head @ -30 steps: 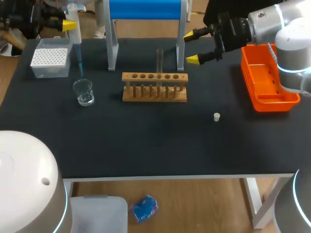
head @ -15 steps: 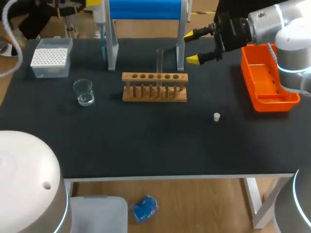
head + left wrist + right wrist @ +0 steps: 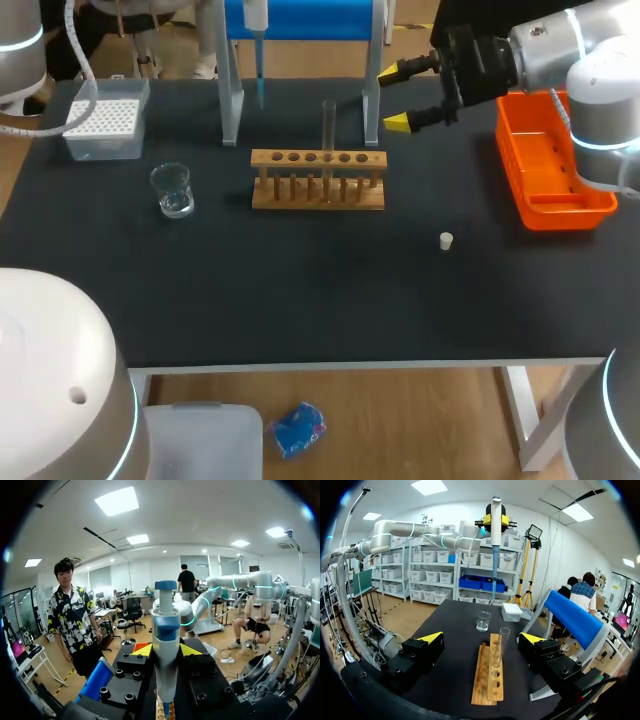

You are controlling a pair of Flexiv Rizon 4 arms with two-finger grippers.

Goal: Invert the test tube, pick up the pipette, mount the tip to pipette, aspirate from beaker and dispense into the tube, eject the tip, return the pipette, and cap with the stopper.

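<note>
My left gripper point(image 3: 166, 650) is shut on the white and blue pipette point(image 3: 165, 630), held upright high above the table's far side. Its blue tip point(image 3: 261, 92) hangs behind the wooden rack point(image 3: 318, 182), left of the test tube point(image 3: 328, 125), which stands upright in the rack. The beaker point(image 3: 173, 190) sits left of the rack, and the small white stopper point(image 3: 446, 240) lies to the rack's front right. My right gripper point(image 3: 400, 97) is open in the air, right of the tube. In the right wrist view the tube point(image 3: 501, 647) stands ahead between the open fingers.
A clear tip box point(image 3: 103, 122) sits at the far left. A blue-topped stand point(image 3: 300, 20) with grey posts rises behind the rack. An orange tray point(image 3: 550, 165) lies at the right edge. Bare black tabletop fills the front half.
My left arm has carried the pipette rightwards, from above the beaker and tip box to behind the rack. The right arm has kept still.
</note>
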